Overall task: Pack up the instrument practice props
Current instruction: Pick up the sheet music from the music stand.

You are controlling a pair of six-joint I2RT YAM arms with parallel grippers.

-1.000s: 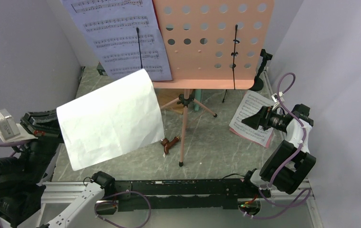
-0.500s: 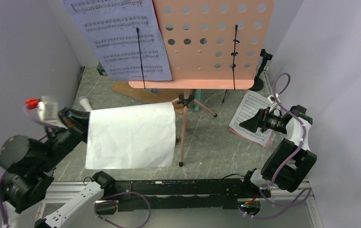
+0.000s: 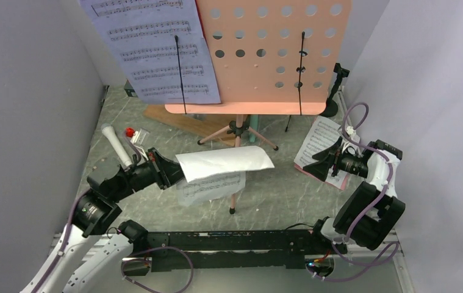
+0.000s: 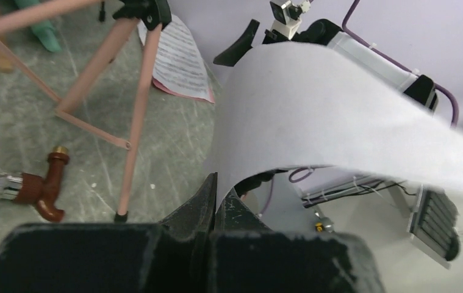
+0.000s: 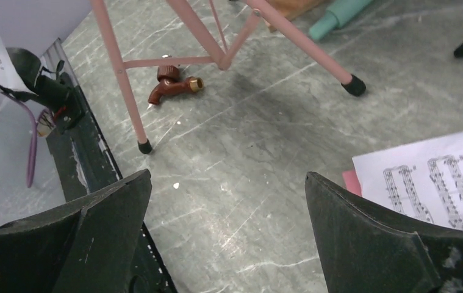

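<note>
The grey marbled table (image 3: pixel 277 195) fills the middle of the top view. Over its far side, at upper centre, stands the pink perforated music desk (image 3: pixel 271 55), with printed pages (image 3: pixel 155 49) leaning on its left half under a thin black holder. Its pink tripod legs (image 3: pixel 236 165) spread down to the table at centre frame.

The left gripper (image 3: pixel 171 174) reaches in from the lower left and is clamped on the edge of a loose white sheet (image 3: pixel 222 162). The sheet arches away toward the centre and curls over in front of the near tripod leg, its printed side facing down. In the left wrist view the fingers (image 4: pixel 207 195) are pressed together on that sheet (image 4: pixel 338 116).

The right gripper (image 3: pixel 320 162) hovers at centre right with its claw spread wide and nothing in it. It sits over the near edge of a music page (image 3: pixel 323 140) lying flat on a red sheet.

A white microphone (image 3: pixel 116 143) lies at centre left. A black mic mount (image 3: pixel 337 85) stands at the right, beside the desk. A mint microphone (image 5: pixel 338 15) lies behind the legs. A small brown pipe-shaped piece (image 5: pixel 174 85) lies between the legs.
</note>
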